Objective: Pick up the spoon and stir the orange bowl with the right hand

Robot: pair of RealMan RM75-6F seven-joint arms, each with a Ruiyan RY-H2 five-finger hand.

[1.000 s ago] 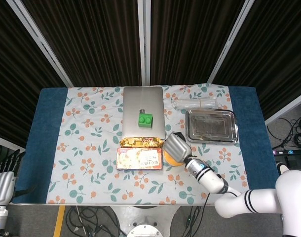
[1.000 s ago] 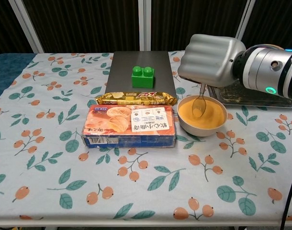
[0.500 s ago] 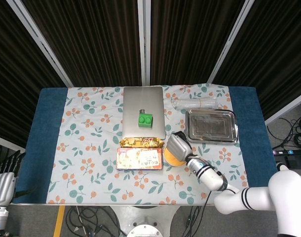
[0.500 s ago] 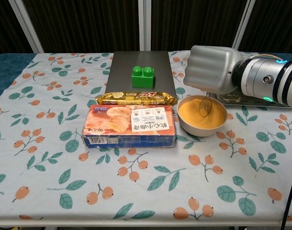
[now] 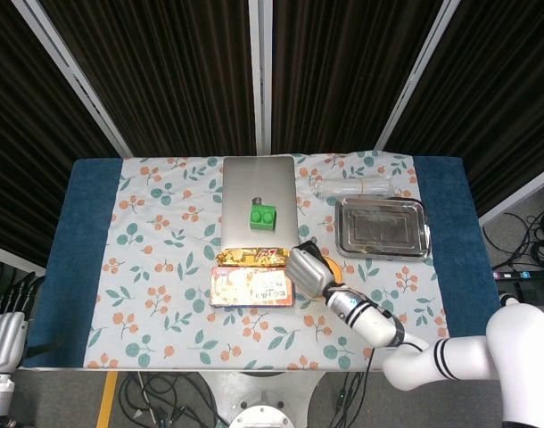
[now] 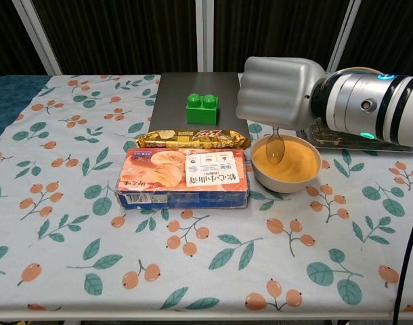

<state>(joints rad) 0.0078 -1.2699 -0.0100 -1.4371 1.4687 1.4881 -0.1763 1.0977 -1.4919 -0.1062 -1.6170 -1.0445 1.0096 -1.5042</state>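
Observation:
The orange bowl stands right of the snack box; in the head view the hand covers nearly all of the orange bowl. My right hand hovers over the bowl's left side, fingers curled around a clear spoon. The spoon hangs down with its scoop in the orange filling near the left rim. From above, the right hand hides the spoon. My left hand rests off the table at the lower left, its fingers unclear.
A pastry box lies just left of the bowl, with a gold snack bar behind it. A green brick sits on a grey laptop. A metal tray and a clear bag lie at the back right.
My right hand has swung left over the bowl, carrying the spoon's scoop from the bowl's middle-right to its left side.

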